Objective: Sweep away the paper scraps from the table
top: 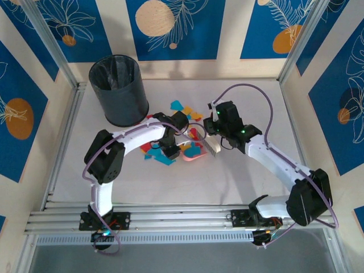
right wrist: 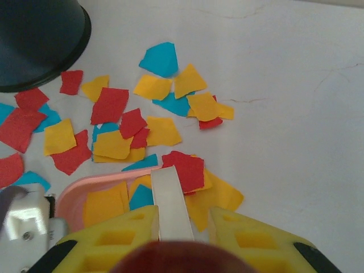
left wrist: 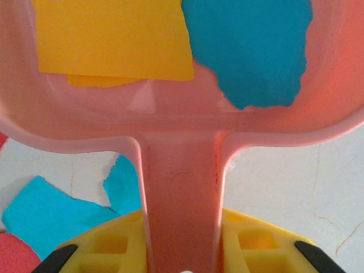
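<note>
Two pincers each grip a tool. At the left pincer the yellow fingers are clamped on the handle of the pink dustpan, which lies on the desk with a yellow and a blue piece inside. The right pincer is closed tight on a white brush, whose end sits at the pan's open edge. Most scraps, red, yellow and blue, lie scattered on the desk beyond the pan, reaching the foot of a black bin.
</note>
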{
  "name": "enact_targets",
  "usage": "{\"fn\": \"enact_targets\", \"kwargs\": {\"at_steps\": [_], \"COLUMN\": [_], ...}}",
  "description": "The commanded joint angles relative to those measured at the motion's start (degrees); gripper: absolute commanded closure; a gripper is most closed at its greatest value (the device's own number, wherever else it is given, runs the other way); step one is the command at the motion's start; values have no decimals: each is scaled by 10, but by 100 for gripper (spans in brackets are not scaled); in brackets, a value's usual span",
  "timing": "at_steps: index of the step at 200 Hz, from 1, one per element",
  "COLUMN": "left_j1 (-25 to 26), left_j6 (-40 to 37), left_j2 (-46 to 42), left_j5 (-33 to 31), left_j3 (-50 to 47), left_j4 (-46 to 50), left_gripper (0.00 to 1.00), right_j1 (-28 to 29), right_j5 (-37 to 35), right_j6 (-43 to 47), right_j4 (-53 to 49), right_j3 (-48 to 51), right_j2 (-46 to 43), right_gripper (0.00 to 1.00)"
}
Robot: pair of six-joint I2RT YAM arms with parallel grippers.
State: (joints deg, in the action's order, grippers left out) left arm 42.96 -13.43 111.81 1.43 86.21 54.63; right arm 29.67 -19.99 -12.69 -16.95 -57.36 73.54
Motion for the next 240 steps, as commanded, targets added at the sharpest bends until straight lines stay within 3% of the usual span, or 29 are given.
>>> {"fn": "enact_targets", "kwargs": {"at_steps": [1,74,142,240], "left_j1": [-4,0,2,3], "left_j6": [-2,-19,-26,-18], "left_j2": [10,3,8,26], "left_j5": [11,54,71,75], "left_j3": [17,5,10,27], "left_j4": [17,21,28,11], "left_gripper": [100,100,100,100], "right_j1": [3,-23,-39,-33], "right_j5": [-26,-179,-137,-81], "right_j6": [6,-25,-38,-42], "right_j4": [3,41,3,-18], "right_j3": [-12,0,-1,9], "right_j2": [-29,-17,27,21], "right_gripper": [100,100,100,100]}}
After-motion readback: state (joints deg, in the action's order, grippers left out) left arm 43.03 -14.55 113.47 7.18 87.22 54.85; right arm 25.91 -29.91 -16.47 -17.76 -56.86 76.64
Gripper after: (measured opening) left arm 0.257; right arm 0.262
